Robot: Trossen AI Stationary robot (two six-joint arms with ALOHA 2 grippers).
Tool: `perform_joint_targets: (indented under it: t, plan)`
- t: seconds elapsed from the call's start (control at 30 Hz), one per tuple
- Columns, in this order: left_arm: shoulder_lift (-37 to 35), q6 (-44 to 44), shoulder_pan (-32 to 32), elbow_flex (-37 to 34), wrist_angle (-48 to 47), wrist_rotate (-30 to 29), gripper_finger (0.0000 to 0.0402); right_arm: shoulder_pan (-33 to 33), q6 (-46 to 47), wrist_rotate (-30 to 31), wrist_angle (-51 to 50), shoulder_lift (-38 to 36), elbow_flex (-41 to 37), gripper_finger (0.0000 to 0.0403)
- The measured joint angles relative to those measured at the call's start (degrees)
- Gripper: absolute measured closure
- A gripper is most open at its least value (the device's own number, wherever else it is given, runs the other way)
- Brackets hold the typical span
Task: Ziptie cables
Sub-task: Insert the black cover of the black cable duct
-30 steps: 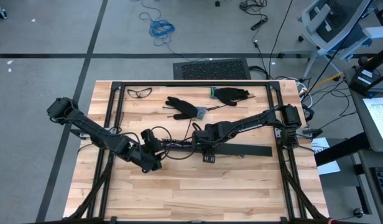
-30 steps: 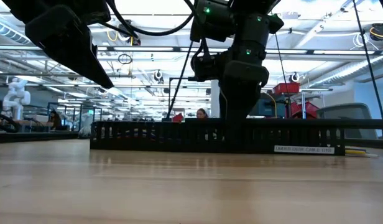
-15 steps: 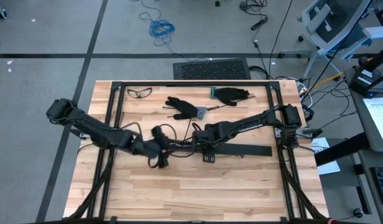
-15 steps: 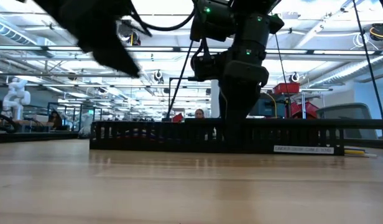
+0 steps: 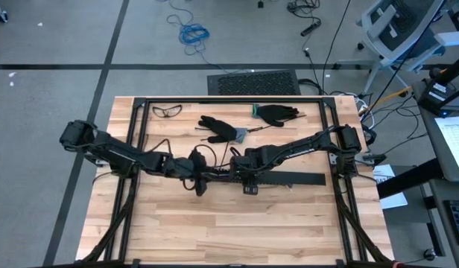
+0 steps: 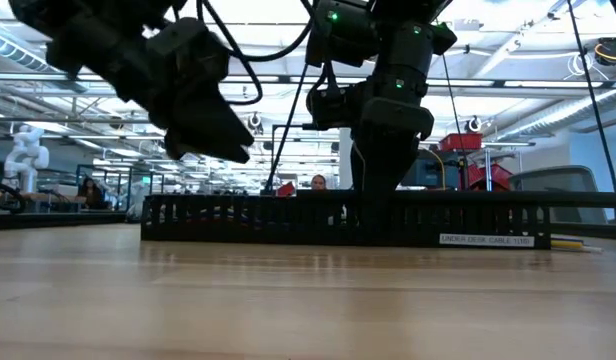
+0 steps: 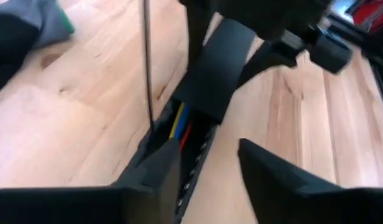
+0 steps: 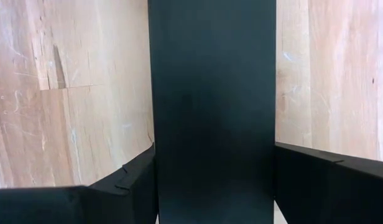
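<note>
The cables (image 7: pixel 179 124), thin yellow, blue and red strands, lie inside the open end of the black slotted tray (image 7: pixel 198 87) on the wooden desk (image 5: pixel 214 223), just ahead of the left hand (image 7: pixel 207 165), whose fingers stand apart with nothing between them. The right hand (image 8: pixel 213 180) straddles the tray's flat black lid, fingers touching each edge.
</note>
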Motion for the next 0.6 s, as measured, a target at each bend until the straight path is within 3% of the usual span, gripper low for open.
perform_joint_targets:
  t: [0.17, 0.2, 0.3, 0.47, 0.6]
  plan:
    - [0.2, -2.2, 0.0, -2.4, 3.6, -0.3, 0.0374, 0.0, -0.1, 0.0, 0.1, 0.0, 0.0, 0.0169]
    - [0.8, -2.5, 0.4, -3.0, 6.0, -0.7, 0.0386, 0.0, -0.1, 0.0, 0.1, 0.0, 0.0, 0.0169]
    - [4.0, -3.3, 2.4, -3.5, 12.6, -0.4, 0.0398, 0.0, -0.1, 0.0, 0.3, 0.0, 0.0, 0.0169]
    - [10.5, -3.5, 4.8, -3.5, 28.6, 8.7, 0.04, -0.1, -0.1, 0.0, 0.7, 0.0, 0.0, 0.0169]
    - [14.4, -5.2, 5.0, -2.3, 33.0, 10.8, 0.04, -0.1, -0.1, 0.1, 0.7, 0.0, 0.0, 0.0169]
